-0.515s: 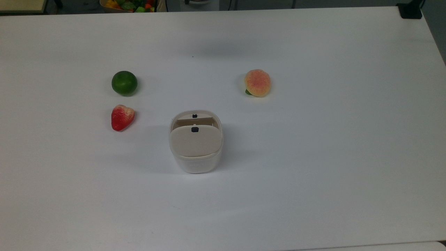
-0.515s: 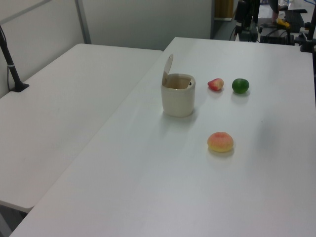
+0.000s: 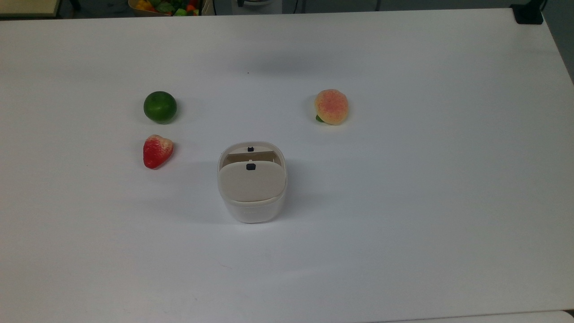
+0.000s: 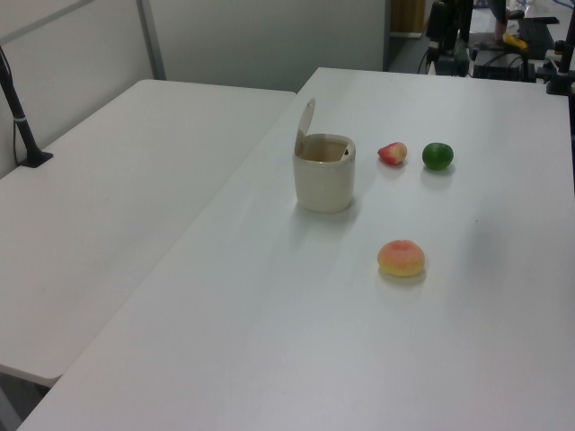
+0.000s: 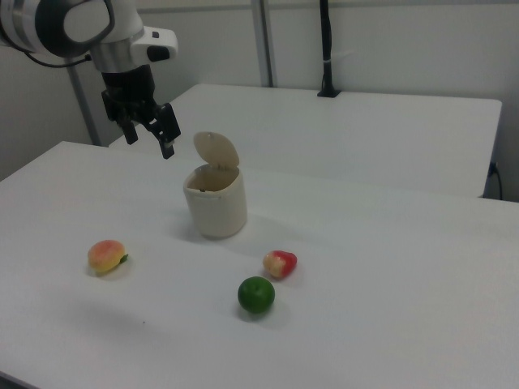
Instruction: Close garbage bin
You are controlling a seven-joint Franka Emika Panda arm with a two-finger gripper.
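A white table [image 3: 403, 202] carries three toy fruits — a green lime [image 3: 160, 107], a red strawberry [image 3: 157, 151] just below it in the top view, and a peach [image 3: 331, 106] well apart toward the top view's right. A second white table [image 4: 117, 180] adjoins on the left view's left, bearing a black stand [image 4: 22, 126] — and a bin of coloured toys [image 3: 168, 6] sits past the top view's upper edge.

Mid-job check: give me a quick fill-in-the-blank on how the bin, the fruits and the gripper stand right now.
1. The garbage bin has its lid standing ____, not shut.
2. In the top view, the fruit nearest the strawberry is the ____.
3. In the right view, the gripper hangs above the table, to the ____ of the lid.
4. In the left view, the fruit nearest the camera is the ____.

Missing words: open; lime; left; peach
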